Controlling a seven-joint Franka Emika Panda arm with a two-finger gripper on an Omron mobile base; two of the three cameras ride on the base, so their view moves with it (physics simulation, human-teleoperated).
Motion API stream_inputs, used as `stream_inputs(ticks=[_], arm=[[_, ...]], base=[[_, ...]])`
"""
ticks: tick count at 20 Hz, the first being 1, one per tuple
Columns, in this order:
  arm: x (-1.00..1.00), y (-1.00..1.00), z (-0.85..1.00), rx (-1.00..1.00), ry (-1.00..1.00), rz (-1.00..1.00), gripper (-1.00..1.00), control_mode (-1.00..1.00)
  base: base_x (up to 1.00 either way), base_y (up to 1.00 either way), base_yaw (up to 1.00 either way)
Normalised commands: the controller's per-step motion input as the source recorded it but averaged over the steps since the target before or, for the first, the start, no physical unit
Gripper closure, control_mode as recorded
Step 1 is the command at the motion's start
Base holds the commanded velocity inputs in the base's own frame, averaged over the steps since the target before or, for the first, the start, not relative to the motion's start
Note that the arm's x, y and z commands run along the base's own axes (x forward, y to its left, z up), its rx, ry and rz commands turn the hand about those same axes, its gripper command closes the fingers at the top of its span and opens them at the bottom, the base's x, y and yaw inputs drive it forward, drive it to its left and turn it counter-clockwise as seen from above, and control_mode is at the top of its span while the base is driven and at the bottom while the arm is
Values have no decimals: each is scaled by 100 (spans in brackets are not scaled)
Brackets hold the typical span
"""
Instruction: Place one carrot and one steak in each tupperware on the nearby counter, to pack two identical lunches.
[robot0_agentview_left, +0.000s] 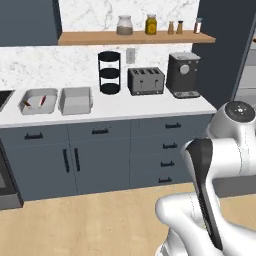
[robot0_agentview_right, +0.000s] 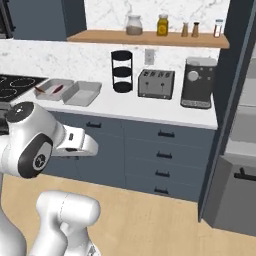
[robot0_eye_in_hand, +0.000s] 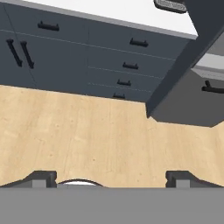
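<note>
White counter (robot0_agentview_left: 150, 107) ran over dark blue-grey drawers, and two grey tupperware trays sat side by side at its left end: the left tray (robot0_agentview_left: 37, 101) held a carrot (robot0_agentview_left: 26, 103) and a steak (robot0_agentview_left: 42, 100), while the right tray (robot0_agentview_left: 76, 100) looked bare. Over the wooden floor (robot0_eye_in_hand: 87, 135), the gripper (robot0_eye_in_hand: 111, 178) had its fingers (robot0_eye_in_hand: 41, 178) spread wide, holding nothing.
</note>
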Motion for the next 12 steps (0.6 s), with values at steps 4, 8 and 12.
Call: stream_inputs(ticks=[4,8,12], arm=[[0,0,0,0,0,0,-100,100],[0,0,0,0,0,0,-100,100],[0,0,0,0,0,0,-100,100]], base=[[-41,-81,0],[-24,-88,0],[-3,-80,-5]])
